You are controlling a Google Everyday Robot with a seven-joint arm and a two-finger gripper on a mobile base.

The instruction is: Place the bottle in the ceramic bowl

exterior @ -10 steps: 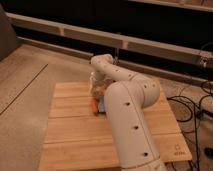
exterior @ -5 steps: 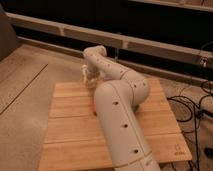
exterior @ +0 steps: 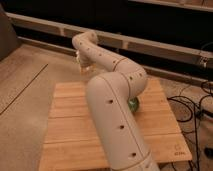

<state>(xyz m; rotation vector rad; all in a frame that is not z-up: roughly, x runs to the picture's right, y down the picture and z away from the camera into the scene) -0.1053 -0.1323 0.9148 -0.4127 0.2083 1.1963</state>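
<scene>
Wood fills the middle of the view: a pale slatted table (exterior: 70,115), and my white arm (exterior: 115,125) rises from its near edge, bends over the boards and reaches off toward the far left corner. My gripper (exterior: 84,65) hangs out there, up in the air, just past the table's back edge and above the grey floor (exterior: 25,90). Its fingers are pressed together. Something pale sits right at the tips, but I cannot tell whether that is the bottle or only my own fingers, so I cannot say where the bottle is. The ceramic bowl (exterior: 133,104) is easier: a sliver of glossy green peeks out on the right side of my elbow, resting on the table, mostly hidden behind the arm and well apart from the gripper. Dark cables (exterior: 200,107) trail on the floor to the right of the table. Behind everything runs a dark wall with a pale ledge (exterior: 45,22).
</scene>
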